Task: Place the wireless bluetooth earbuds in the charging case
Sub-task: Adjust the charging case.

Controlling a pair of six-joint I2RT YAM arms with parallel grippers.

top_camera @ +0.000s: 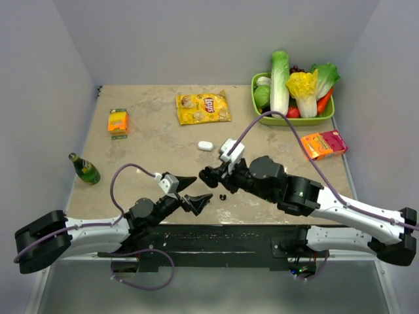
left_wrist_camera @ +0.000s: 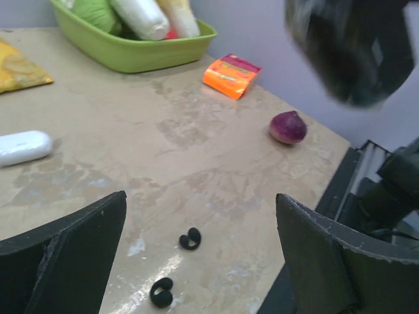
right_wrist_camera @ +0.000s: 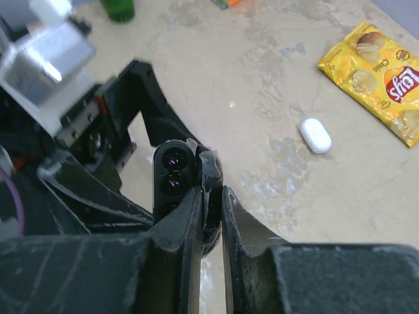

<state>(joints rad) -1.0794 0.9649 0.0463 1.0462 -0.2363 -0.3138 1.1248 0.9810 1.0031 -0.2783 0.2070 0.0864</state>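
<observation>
- Fingers first: L fingers (left_wrist_camera: 65, 261) spread wide, nothing gripped, marbled beige desk (left_wrist_camera: 196, 150) between them.
- Two tiny dark curled earbuds (left_wrist_camera: 190, 239) lie on the desk in that gap, close together but not touching, one nearer the cam.
- Small smooth white pill-shaped charging case (left_wrist_camera: 23, 147) lies flat on the desk at far left of L wrist view. It's well apart from the buds and looks closed.
- R fingers (right_wrist_camera: 249, 248) narrow, pinched on the thin edge of a dark rounded piece w/ two glossy round spots (right_wrist_camera: 173, 176). Can't tell what it is.
- Top view: R fingers sit just beyond the L fingers, buds on the desk beside both, white case farther back.
- Rest of the desk: yellow crinkly chip bag (top_camera: 203, 108) at back, lime-green plastic basket of veg (top_camera: 298, 120) back right, orange-pink packet (top_camera: 323, 144) right, green glass bottle (top_camera: 85, 169) standing at left, small orange box (top_camera: 118, 122) behind it, purple onion-like bulb (left_wrist_camera: 288, 127) near the R edge.
</observation>
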